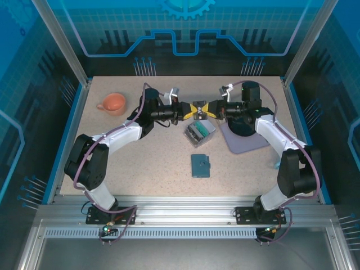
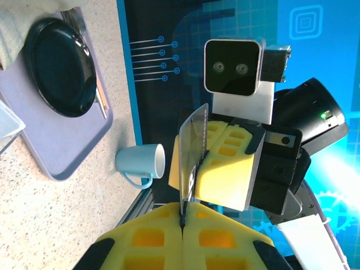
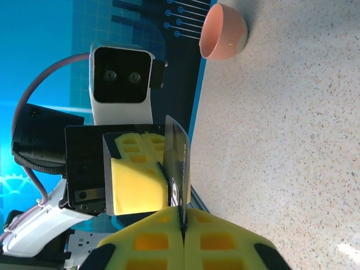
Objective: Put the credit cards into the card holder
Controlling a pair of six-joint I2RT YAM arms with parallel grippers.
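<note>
Speckled bench (image 1: 140, 163): left hand (image 1: 190, 110) and right hand (image 1: 206, 110) both pinch thin dark plastic card (image 2: 194, 140); flat teal card holder (image 1: 200, 165) lies nearer the robot than them.

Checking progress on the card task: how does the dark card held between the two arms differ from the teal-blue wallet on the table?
The dark thin plastic credit card is up in the air, pinched from both sides by the left fingers and right fingers; the teal-blue flat square card holder lies on the speckled table, untouched. The card is dark, the holder teal-blue. Both are flat rectangles.
</note>
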